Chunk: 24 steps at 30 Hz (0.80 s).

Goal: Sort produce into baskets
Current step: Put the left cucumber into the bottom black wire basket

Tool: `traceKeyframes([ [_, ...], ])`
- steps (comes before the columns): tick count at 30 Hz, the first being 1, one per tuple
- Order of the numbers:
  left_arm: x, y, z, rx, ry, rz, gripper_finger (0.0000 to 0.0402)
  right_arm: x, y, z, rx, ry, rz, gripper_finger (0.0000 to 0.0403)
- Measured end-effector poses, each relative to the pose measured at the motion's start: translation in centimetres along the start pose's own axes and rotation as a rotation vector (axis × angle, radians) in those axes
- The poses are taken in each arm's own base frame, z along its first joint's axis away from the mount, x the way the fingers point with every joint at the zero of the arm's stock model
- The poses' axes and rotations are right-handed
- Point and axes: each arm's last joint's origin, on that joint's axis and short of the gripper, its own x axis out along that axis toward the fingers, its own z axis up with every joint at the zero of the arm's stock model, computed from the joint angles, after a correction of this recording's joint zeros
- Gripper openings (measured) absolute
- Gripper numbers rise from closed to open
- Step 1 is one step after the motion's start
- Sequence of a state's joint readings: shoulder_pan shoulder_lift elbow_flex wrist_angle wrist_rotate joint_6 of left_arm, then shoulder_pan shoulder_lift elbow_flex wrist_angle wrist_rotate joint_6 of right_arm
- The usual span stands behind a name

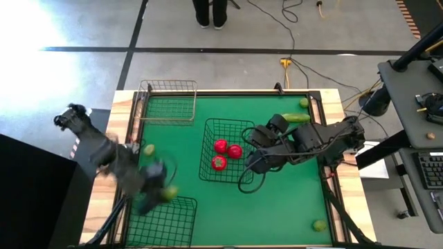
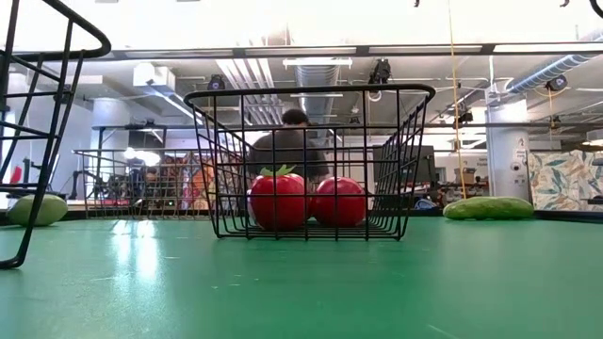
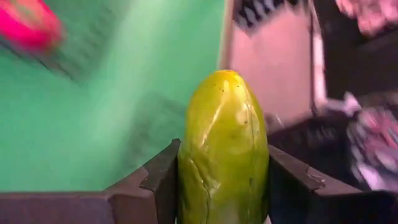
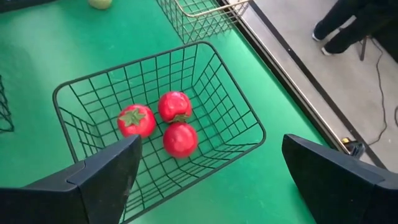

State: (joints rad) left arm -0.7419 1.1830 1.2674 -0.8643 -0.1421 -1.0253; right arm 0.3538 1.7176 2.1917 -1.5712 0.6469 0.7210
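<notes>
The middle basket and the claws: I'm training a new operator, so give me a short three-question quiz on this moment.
1. How many tomatoes lie in the middle black basket?
2. True or false: the right claw is shut on a tomato.
3. What does the left claw grip? A) a lime B) a cucumber C) nothing

Key: 1. Three. 2. False; it hangs open above the basket, holding nothing. 3. B.
</notes>
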Motion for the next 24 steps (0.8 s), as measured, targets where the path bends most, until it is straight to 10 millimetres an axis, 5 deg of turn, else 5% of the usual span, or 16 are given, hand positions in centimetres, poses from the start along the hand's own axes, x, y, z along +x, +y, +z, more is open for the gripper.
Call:
traceKeyframes([
  [4,2.5,-2.7,-5.0,-0.052,0.147,0.032,0.0164,0.0,0.6,-0.5,-0.043,0.001,0.005,0.0381],
  [8,6.0,-2.7,-7.8,-0.093,0.257,0.179,0.0164,0.2,2.0,-1.2,-0.053,0.003,0.047,0.0381],
  [13,9.3,-1.6,-8.7,0.029,0.278,0.316,0.0164,-0.5,4.8,-3.5,0.022,0.065,0.18,0.0381],
  [19,12.7,1.6,-9.5,0.225,0.331,0.429,0.0165,-3.0,8.3,-8.8,0.3,0.191,0.246,0.0381],
  [24,14.5,3.3,-10.6,0.29,0.301,0.361,0.0165,-4.3,10.5,-13.3,0.567,0.238,0.248,0.0381],
])
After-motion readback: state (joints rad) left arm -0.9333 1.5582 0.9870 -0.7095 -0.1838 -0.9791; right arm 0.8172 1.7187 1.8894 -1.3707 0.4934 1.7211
